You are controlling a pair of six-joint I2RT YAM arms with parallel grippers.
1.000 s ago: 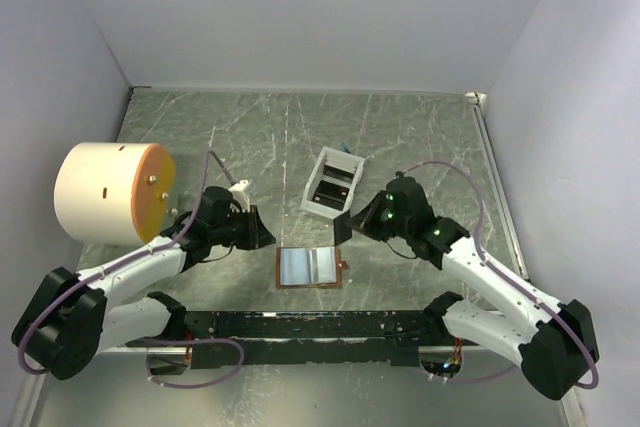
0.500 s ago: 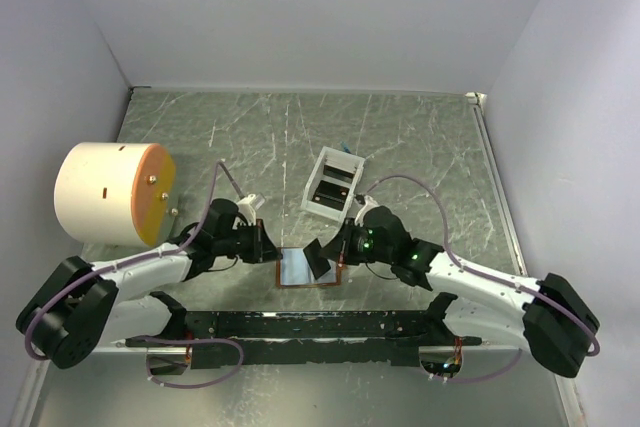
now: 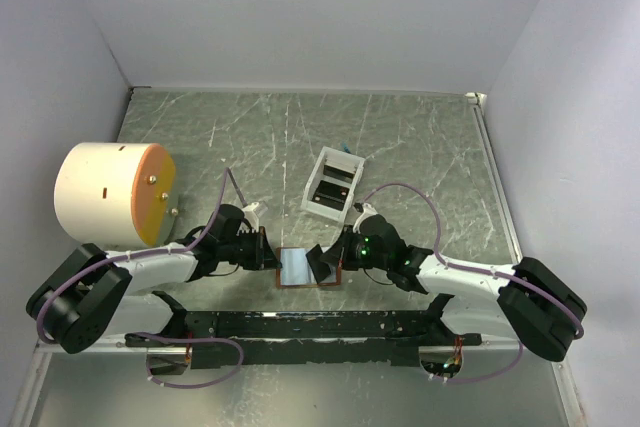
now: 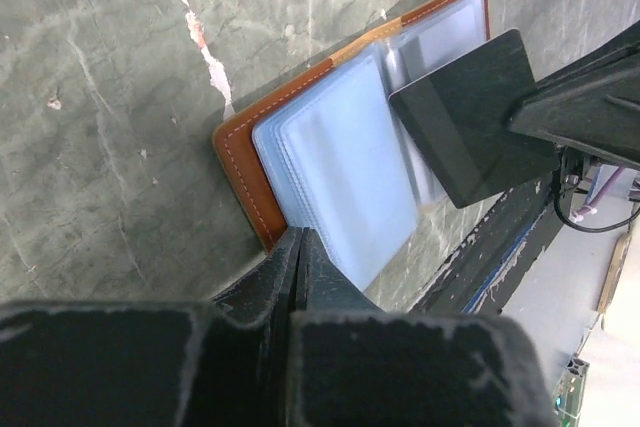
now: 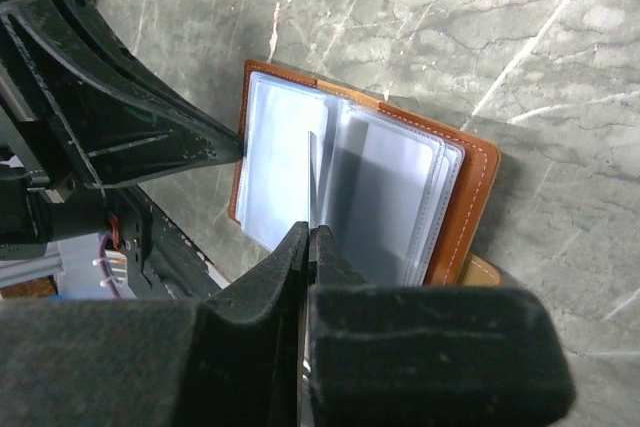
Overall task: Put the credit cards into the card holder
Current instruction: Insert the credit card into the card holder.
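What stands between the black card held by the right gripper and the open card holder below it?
Nothing visible. The right gripper holds the black card edge-on just over the open pale pockets of the card holder. The left gripper, shut, sits at the holder's left edge, aside from the card's path.

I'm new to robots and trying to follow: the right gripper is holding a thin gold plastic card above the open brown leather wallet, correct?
Not quite. The thin plastic card is black, not gold; the left wrist view shows it. The right gripper does hold it above the open brown leather wallet.
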